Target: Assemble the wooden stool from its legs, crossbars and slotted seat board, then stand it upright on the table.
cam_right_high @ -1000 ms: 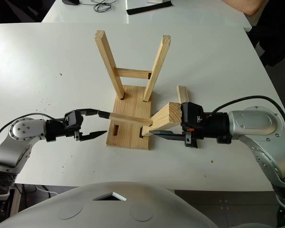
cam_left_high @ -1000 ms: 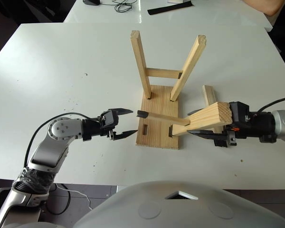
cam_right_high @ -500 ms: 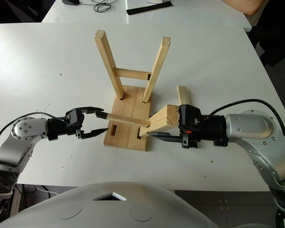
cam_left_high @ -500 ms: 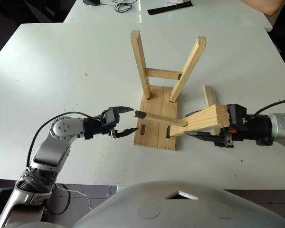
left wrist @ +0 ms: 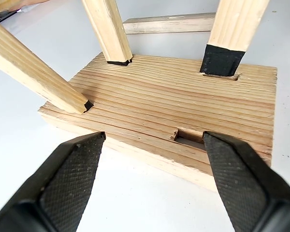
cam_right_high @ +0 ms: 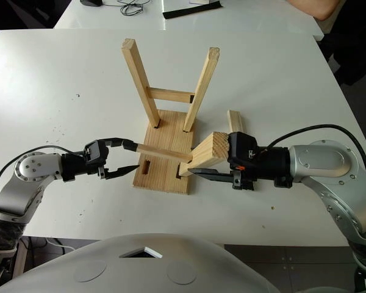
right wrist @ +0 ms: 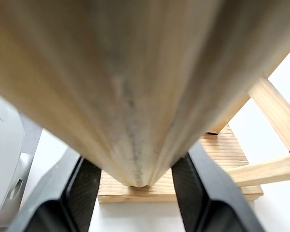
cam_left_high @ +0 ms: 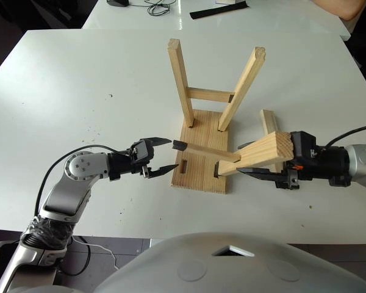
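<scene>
On the white bench (cam_left_high: 79,79) the board (cam_left_high: 198,174) lies flat, with two legs (cam_left_high: 182,82) standing in its 12 o'clock slots. At its 9 o'clock the left tool (cam_left_high: 171,155) is released, fingers wide, by a bar (cam_left_high: 204,151). At 3 o'clock the right tool (cam_left_high: 259,163) grips a tilted leg (cam_left_high: 265,151) joined to that bar.

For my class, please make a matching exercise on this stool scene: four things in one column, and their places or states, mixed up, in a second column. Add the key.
Things
1. left gripper
2. right gripper
3. seat board
4. spare leg

Places or states
A. flat on the table, two upright legs standing in it
B. shut on a leg
C. open, just left of the board
D. lying loose on the table, right of the board

Pairs: 1-C, 2-B, 3-A, 4-D
</scene>
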